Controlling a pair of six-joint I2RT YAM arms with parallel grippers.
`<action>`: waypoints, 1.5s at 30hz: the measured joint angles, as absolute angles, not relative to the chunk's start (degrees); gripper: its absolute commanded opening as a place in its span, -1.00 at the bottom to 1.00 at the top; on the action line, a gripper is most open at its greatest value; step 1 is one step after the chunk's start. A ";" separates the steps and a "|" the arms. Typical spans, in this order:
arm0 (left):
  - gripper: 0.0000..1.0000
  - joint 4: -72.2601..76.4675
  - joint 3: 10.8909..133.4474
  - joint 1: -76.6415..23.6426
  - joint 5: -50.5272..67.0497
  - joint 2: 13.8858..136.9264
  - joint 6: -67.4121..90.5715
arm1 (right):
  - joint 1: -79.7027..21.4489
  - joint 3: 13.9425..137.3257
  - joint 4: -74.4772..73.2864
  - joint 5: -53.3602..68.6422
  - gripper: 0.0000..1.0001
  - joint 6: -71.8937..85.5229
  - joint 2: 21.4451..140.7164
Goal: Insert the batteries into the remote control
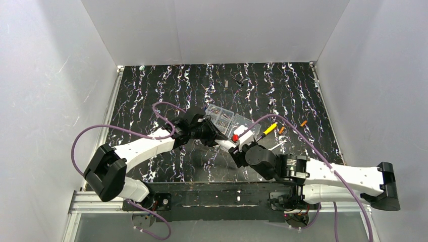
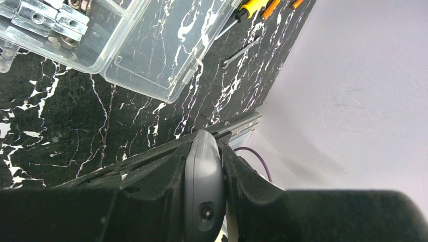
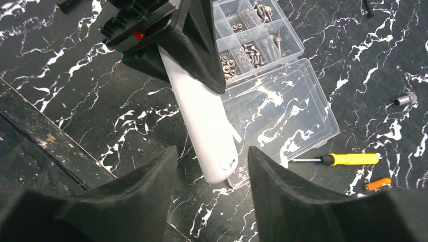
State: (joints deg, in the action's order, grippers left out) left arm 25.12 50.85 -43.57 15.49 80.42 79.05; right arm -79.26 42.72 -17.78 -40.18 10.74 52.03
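The remote control [image 3: 204,126] is held up beside the clear box [image 3: 282,116]. The left gripper [image 2: 206,146] pinches one end tight — the long white body points straight at the right gripper [image 3: 212,151]. That one's fingers [image 3: 136,196] are spread, one each side of the free end, not touching. We see an orange battery [image 3: 377,184] lying well apart, past the yellow screwdriver [image 3: 351,159]. Both arms bend in to the middle.

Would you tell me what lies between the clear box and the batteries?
The yellow screwdriver, between box and battery in the right wrist view.
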 measured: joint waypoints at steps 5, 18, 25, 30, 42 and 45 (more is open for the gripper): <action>-1.00 27.14 49.41 -43.31 17.21 80.42 77.47 | -77.30 39.81 -17.93 -36.58 0.50 12.40 46.70; -1.00 37.32 43.35 -42.11 28.16 78.96 70.02 | -63.75 35.33 -15.84 -8.73 0.59 14.92 42.11; -1.00 42.11 42.70 -42.11 31.44 77.91 68.99 | -61.17 33.89 -13.28 -2.15 0.58 16.73 44.21; -1.00 44.16 42.70 -42.11 33.85 77.91 68.97 | -61.08 33.82 -12.40 -2.35 0.55 17.06 44.86; -1.00 45.65 42.81 -42.11 37.95 77.17 66.37 | -60.38 32.82 -12.56 -1.41 0.31 17.23 44.71; -1.00 43.22 43.38 -42.11 38.30 75.68 64.07 | -60.29 32.77 -12.69 0.34 0.21 17.43 43.59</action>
